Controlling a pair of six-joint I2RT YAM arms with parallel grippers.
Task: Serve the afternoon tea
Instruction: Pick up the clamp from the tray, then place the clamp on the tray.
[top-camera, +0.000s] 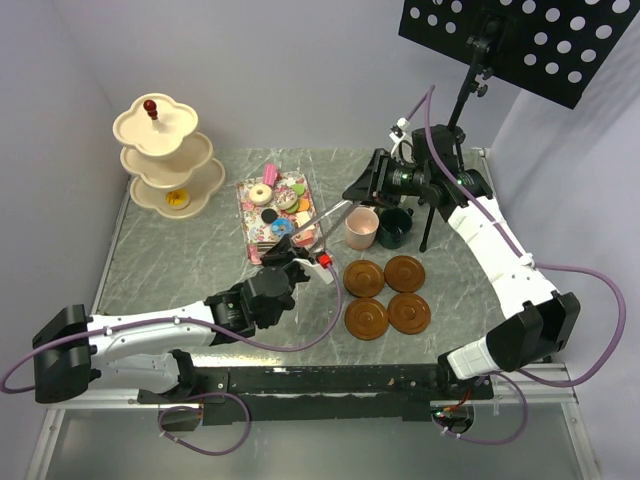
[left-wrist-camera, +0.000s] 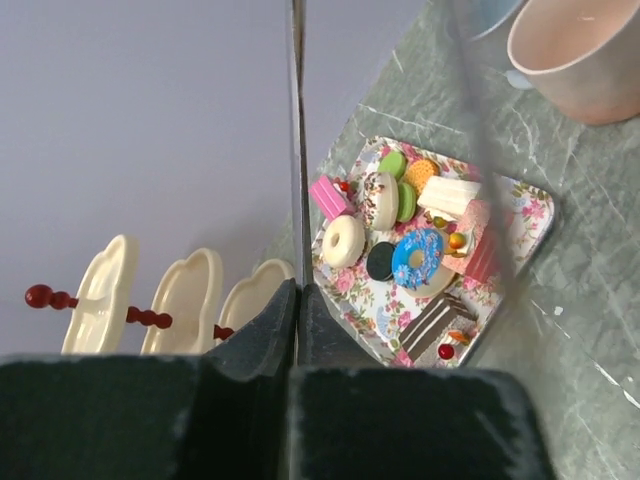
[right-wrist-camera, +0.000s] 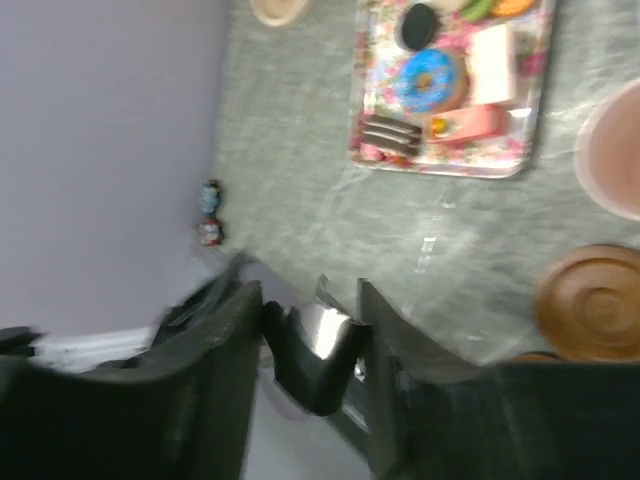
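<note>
My left gripper (top-camera: 303, 252) is shut on the metal tongs (top-camera: 336, 214), whose blade rises from my closed jaws in the left wrist view (left-wrist-camera: 298, 150). My right gripper (top-camera: 358, 192) hangs open around the tongs' far tip; in the right wrist view (right-wrist-camera: 305, 300) its fingers stand apart. Toy cakes and macarons (top-camera: 276, 205) lie on the floral tray (top-camera: 246, 215). The pink mug (top-camera: 361, 228) and dark green mug (top-camera: 394, 228) stand side by side. Several brown saucers (top-camera: 365, 318) sit bare in front of them. The cream three-tier stand (top-camera: 165, 160) is at the back left.
A black perforated board on a stand (top-camera: 455, 110) rises at the back right, with a leg (top-camera: 425, 235) beside the dark green mug. A yellow piece (top-camera: 178, 198) lies on the stand's bottom tier. Grey walls close the back and sides.
</note>
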